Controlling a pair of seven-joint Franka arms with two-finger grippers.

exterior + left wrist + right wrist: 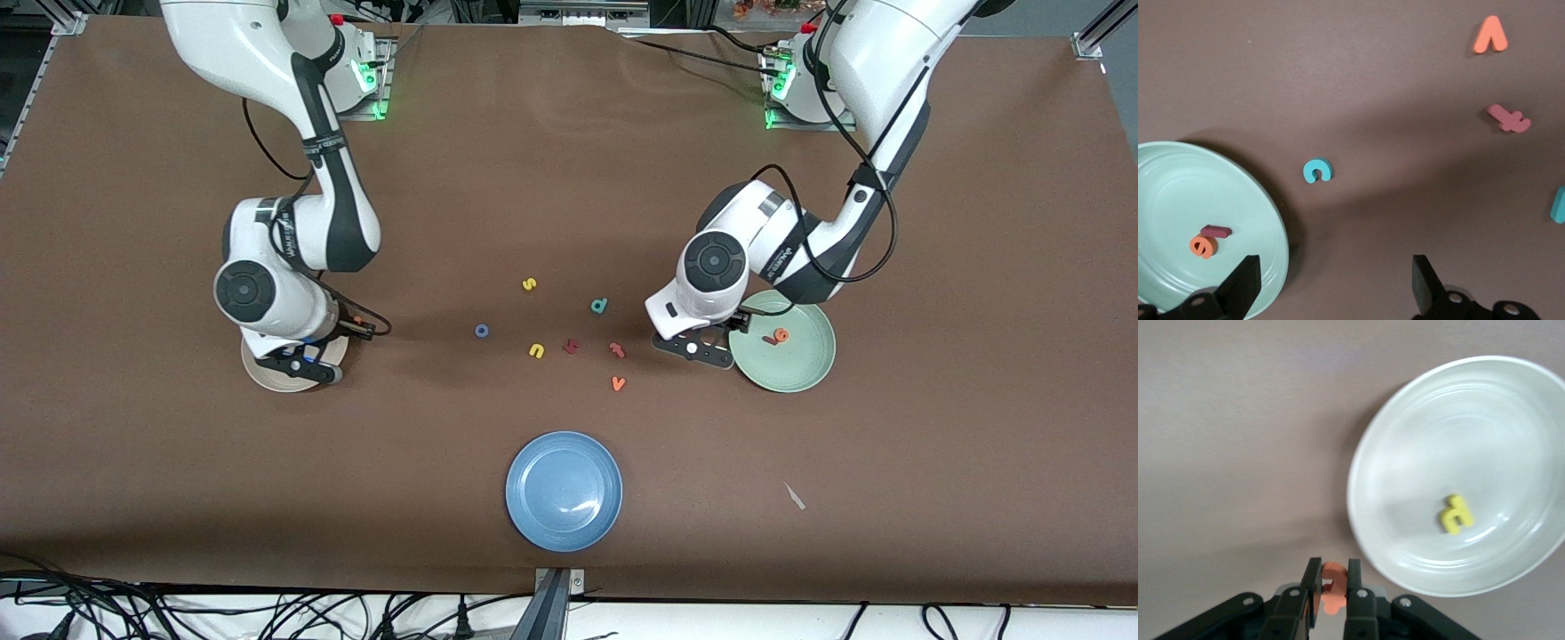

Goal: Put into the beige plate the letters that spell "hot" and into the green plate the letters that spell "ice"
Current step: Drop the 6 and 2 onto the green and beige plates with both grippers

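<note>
Orange t (1331,587) pinched in right hand (1331,590) | left hand (1335,283) wide, empty

Mint-green plate (1178,193) holds orange e (1203,247); beige plate (1458,427), yellow h (1455,514).

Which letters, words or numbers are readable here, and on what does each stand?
"s": yellow foam s, on table
"d": teal foam d, on table
"o": blue foam o, on table
"u": yellow foam u, on table
"v": orange foam v, on table
"c": teal foam c, beside green plate
"e": orange foam e, in green plate
"h": yellow foam h, in beige plate
Print on left arm and right arm: too small to read.
</note>
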